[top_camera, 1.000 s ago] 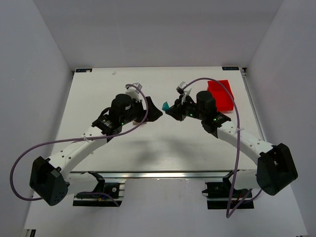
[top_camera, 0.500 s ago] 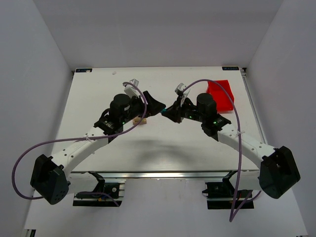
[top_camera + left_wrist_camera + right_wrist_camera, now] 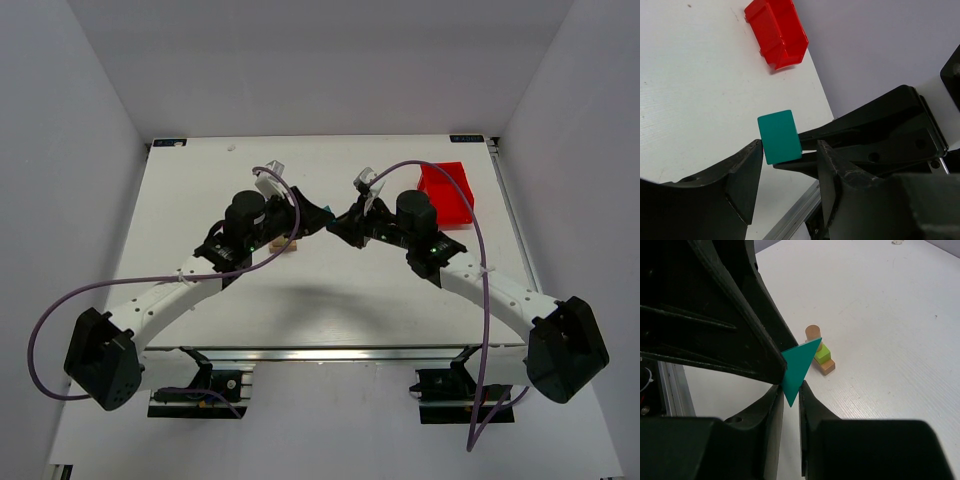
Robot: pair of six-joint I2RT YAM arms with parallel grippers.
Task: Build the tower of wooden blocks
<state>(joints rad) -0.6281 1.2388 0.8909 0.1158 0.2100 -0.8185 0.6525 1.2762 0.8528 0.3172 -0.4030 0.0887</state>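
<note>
Tower (image 3: pixel 821 355) so far is a tan round peg, a lime block and a tan block bunched on the tabletop (image 3: pixel 400 290), just nearside of my left hand (image 3: pixel 787 152). My right hand (image 3: pixel 790 390) is pinched narrow on the teal block (image 3: pixel 780 136), holding it in the air. My left hand stands half-wide astride that block, one finger at its side and the other just off it, so there is no grip there yet. I judge this a handover. To do it well, I should seat both left fingers flat on opposite faces, clear of the right fingertips, before the right lets go; a corner pinch would twist the block. My hands are crowded tip to tip. Open tabletop lies nearside and left. The bin (image 3: pixel 447 195) sits well apart, by the right edge.
</note>
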